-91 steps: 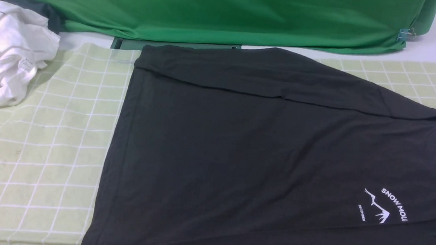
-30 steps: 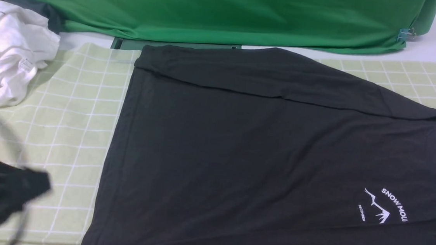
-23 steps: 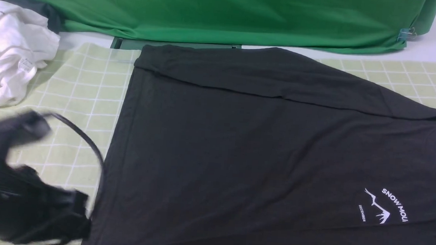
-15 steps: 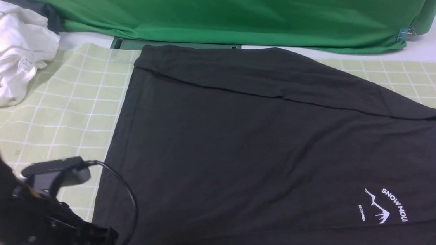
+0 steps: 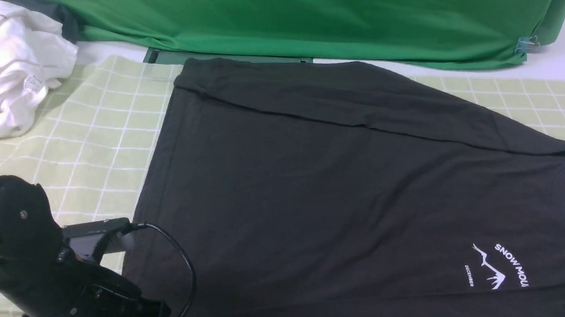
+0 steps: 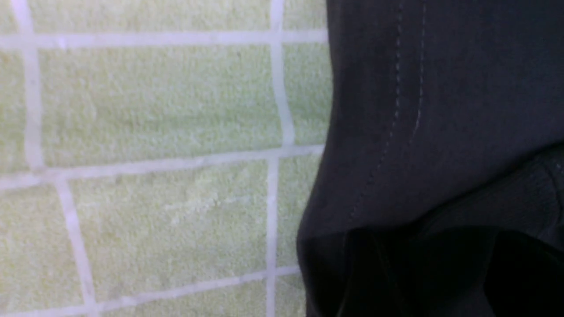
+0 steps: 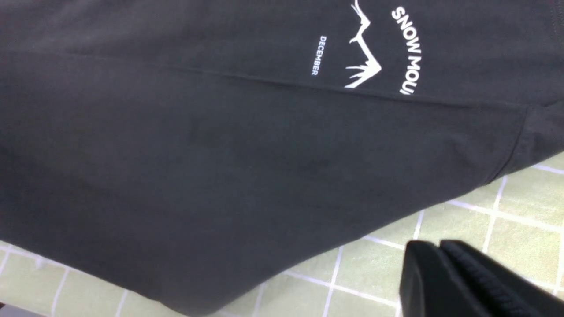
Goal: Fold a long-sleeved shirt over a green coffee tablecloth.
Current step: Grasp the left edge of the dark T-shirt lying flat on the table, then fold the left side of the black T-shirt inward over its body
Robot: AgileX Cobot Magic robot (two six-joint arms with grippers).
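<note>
One crumpled white garment [image 5: 20, 57] at far left, unmoved; soft, deep creases. Next to it, pale green tablecloth [image 5: 88, 128], thin woven look, white grid, slight ripples.

Left arm [image 5: 19, 238]: now well into front view, where a few seconds ago only a dark edge showed. It has come down at the shirt's near hem corner. Left gripper [image 6: 434, 246]: fingers spread over dark cloth, nothing clearly pinched. Likely preparing to grasp for the next fold.

Long-sleeved shirt [image 5: 284, 194] mid-cloth, its lie unchanged: smooth matte charcoal knit, double-stitched hem at left, far-side sleeve laid inward as a long band, near side apparently turned in too. Body fold still to do, I judge. Collar rounded, at right; crisp white print on chest.

Right gripper [image 7: 440, 245]: fingers pressed together, beside the shirt's near edge in its wrist view, holding nothing visible.
</note>
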